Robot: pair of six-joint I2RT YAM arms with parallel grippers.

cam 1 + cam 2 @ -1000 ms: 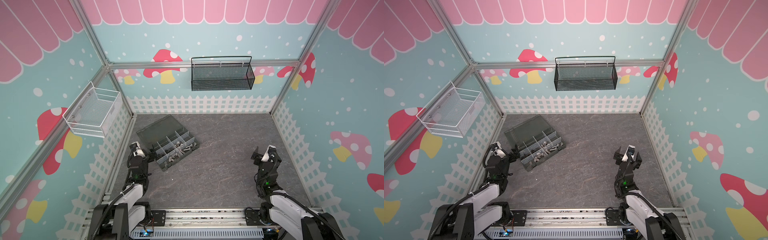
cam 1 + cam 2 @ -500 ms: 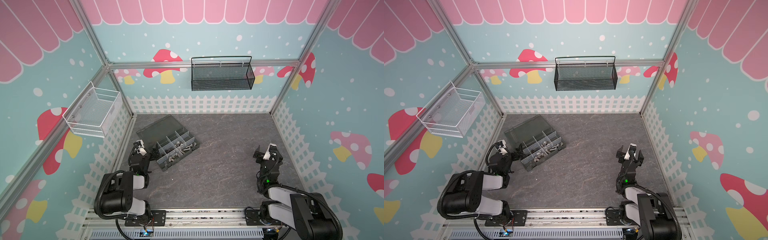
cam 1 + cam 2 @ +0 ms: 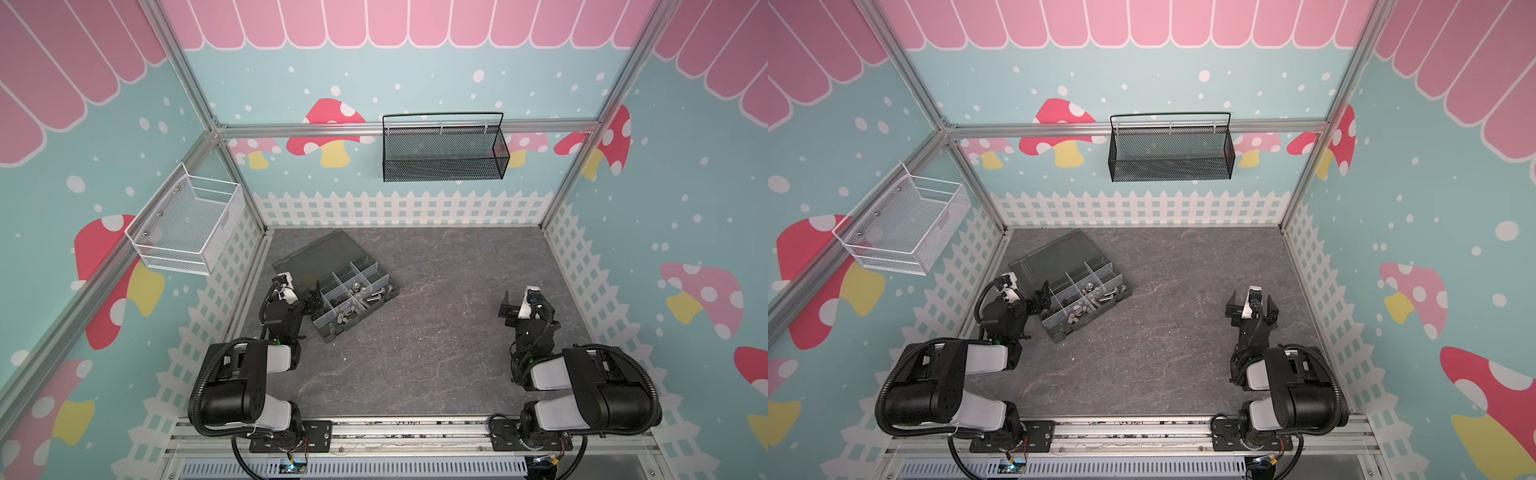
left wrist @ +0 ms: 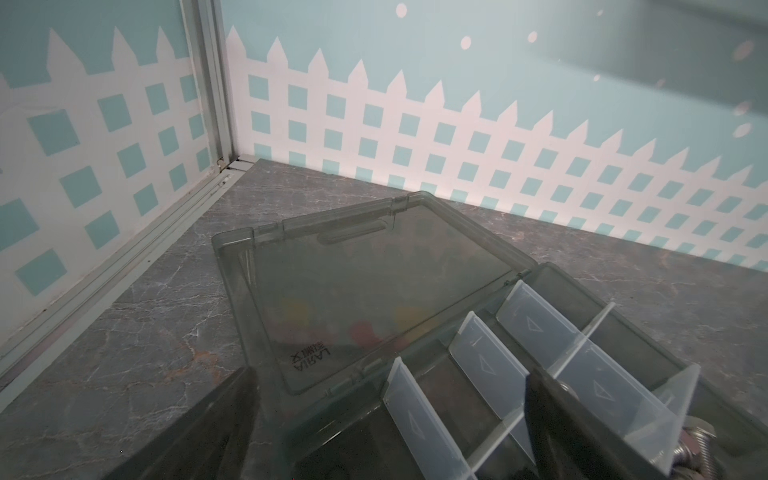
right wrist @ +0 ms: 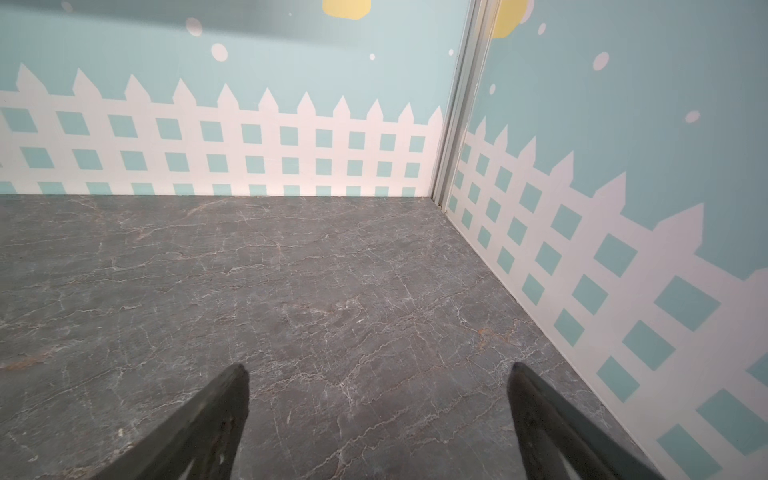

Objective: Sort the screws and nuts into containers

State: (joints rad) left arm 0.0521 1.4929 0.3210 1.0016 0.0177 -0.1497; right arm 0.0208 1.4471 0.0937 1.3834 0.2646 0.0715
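The dark grey organizer box (image 3: pixel 376 305) lies open at the left of the floor in both top views, lid (image 3: pixel 316 257) flat behind it. Clear dividers split it into containers (image 3: pixel 1077 297). Silver screws (image 3: pixel 374 296) lie in the middle ones; a bolt (image 4: pixel 405 446) also shows in the left wrist view. I cannot pick out the nuts at this size. My left gripper (image 3: pixel 311 301) (image 4: pixel 390 374) is open, straddling the box's end wall, one finger (image 4: pixel 548 415) over the compartments. My right gripper (image 3: pixel 1251 309) (image 5: pixel 378 370) is open and empty over bare floor at the right.
A white wire basket (image 3: pixel 187 226) hangs on the left wall and a black mesh basket (image 3: pixel 444 151) on the back wall. Fence-patterned walls close the floor (image 3: pixel 436 332) on three sides; the left gripper works near the left wall rail (image 4: pixel 124 257).
Both arms' elbows have folded up and back toward the front rail. The left gripper has edged a little toward the box; the right gripper stays about where it was. Both remain open.
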